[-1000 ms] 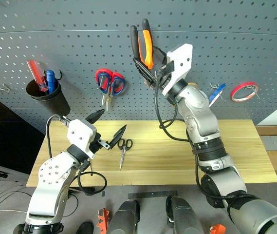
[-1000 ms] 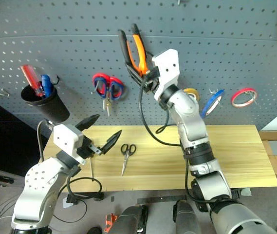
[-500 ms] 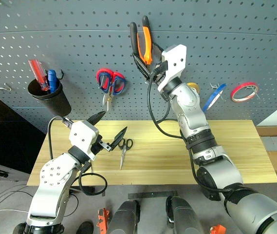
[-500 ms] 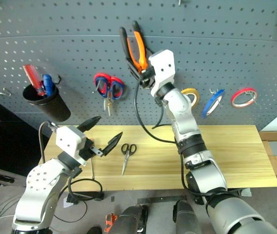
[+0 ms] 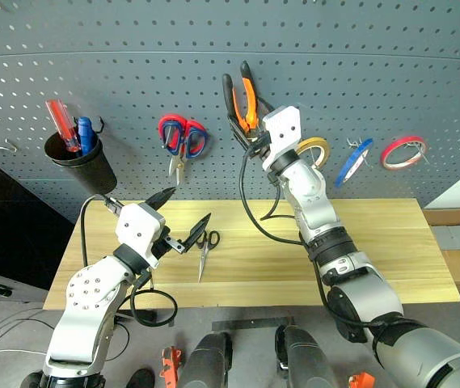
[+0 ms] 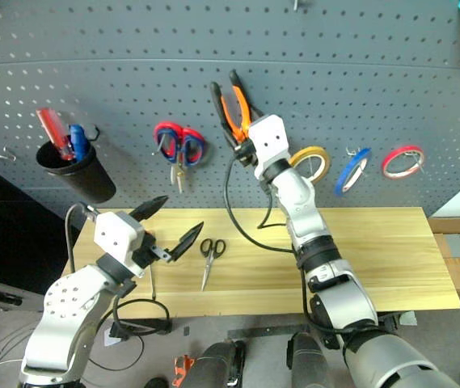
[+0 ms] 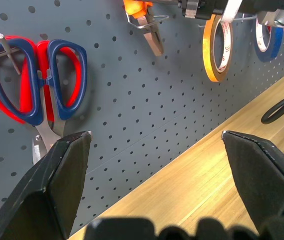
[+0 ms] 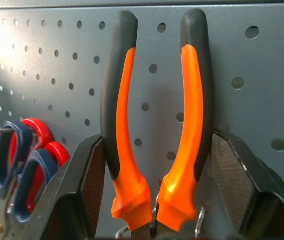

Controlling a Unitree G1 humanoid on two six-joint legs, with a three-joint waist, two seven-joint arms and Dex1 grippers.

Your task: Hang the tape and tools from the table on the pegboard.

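The left gripper (image 5: 183, 217) hovers above the near-left part of the table (image 5: 391, 242) with its two black fingers spread wide and nothing between them. Just beyond its fingertips, the small black-handled scissors (image 5: 205, 246) lie flat on the wood, blades pointing toward the near edge. Farther back, the right gripper (image 5: 250, 129) is raised against the pegboard (image 5: 132, 65), its fingers standing on either side of the pliers (image 5: 242, 97), close along the handles; whether they press on them cannot be told. The pliers stand handles up, nose down, at a wire hook. To the left of the right gripper hang the red-and-blue scissors (image 5: 183, 137), and farther left a black cup (image 5: 80, 162) with screwdrivers. To its right hang the yellow ring (image 5: 312, 149), the blue tape (image 5: 352, 162) and the red ring (image 5: 403, 152).
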